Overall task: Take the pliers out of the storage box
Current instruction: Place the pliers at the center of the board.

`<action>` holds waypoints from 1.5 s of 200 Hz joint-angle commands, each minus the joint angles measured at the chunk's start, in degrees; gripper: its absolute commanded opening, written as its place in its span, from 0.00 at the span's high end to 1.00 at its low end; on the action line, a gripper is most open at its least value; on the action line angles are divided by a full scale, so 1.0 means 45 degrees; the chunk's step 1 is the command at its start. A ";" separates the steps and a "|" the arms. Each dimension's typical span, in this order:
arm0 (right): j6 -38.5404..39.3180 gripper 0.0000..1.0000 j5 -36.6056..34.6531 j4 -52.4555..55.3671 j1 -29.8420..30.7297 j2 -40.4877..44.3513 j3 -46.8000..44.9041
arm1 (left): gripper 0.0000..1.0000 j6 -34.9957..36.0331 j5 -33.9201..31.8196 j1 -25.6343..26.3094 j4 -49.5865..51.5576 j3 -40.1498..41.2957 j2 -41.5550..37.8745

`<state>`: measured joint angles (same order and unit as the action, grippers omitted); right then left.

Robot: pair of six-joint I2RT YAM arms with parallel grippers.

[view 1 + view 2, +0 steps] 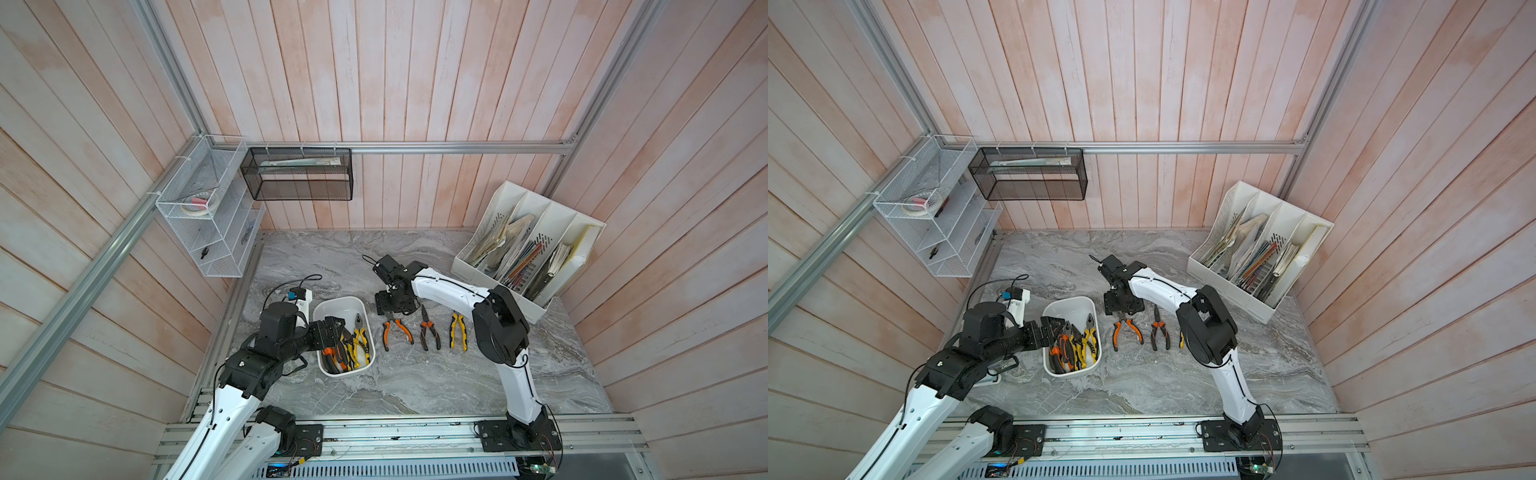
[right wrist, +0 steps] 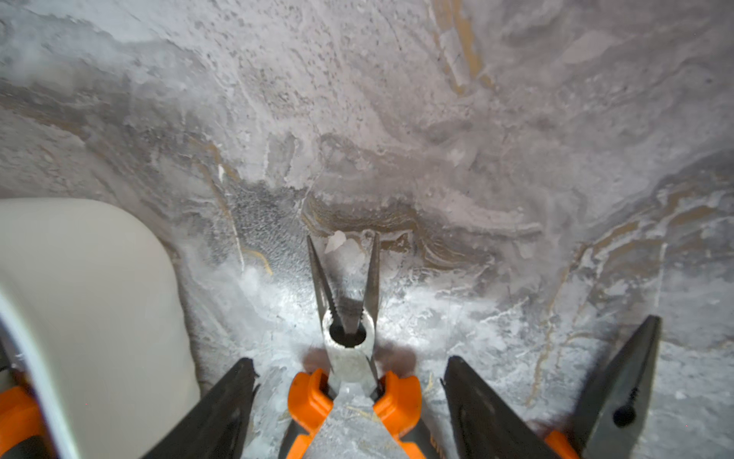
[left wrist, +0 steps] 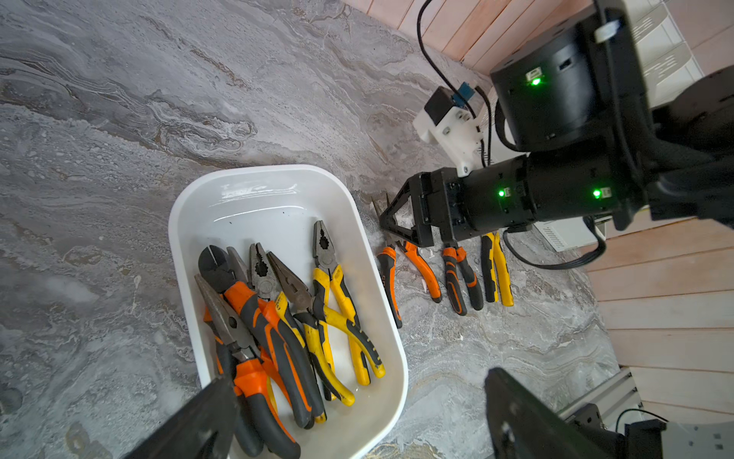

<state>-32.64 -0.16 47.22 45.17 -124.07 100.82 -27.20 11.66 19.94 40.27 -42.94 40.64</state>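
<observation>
Over by the left arm sits the white storage box [image 1: 337,307], and we count about six pliers [image 3: 278,310] heaped inside it. They lie along the box's long side, noses pointing away from the arms and handles toward them. Our left fingers [image 1: 336,327] hang spread wide right above those handles, holding nothing. So the left arm is the near one. We think it should go straight down for the next grab and pinch across the handles. Three more pliers lie outside in a row on the counter [image 1: 415,386], just beside the box. Our right fingers [image 1: 390,311] stand apart on both sides of the orange pliers [image 2: 349,369] nearest the box. They grip nothing, and it rests flat on the counter.
</observation>
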 commanded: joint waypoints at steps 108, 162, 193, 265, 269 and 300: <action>0.0320 0.39 0.0402 0.0316 -0.0125 -0.1055 0.0446 | 0.00 0.0048 -0.0092 0.0028 -0.0044 0.0148 -0.0067; 0.0224 0.65 0.0288 0.0483 -0.0118 -0.1276 0.0365 | 0.00 0.0047 -0.0132 0.0039 -0.0044 0.0147 -0.0070; 0.0106 0.77 0.0092 0.0463 -0.0123 -0.1067 0.0230 | 0.00 0.0039 -0.0131 0.0039 -0.0043 0.0147 -0.0067; -0.0175 0.66 -0.0283 0.0823 -0.0126 -0.0651 0.0390 | 0.00 0.0045 -0.0128 0.0039 -0.0048 0.0147 -0.0079; -0.0201 0.63 -0.0322 0.0848 -0.0126 -0.0601 0.0390 | 0.00 0.0048 -0.0114 0.0026 -0.0043 0.0147 -0.0066; -0.0449 0.42 -0.0602 0.1034 -0.0125 -0.0099 0.0450 | 0.00 0.0036 -0.0129 0.0029 -0.0043 0.0142 -0.0085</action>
<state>-33.19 -0.54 49.28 44.80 -128.01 101.58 -27.20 11.66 19.94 40.27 -42.94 40.66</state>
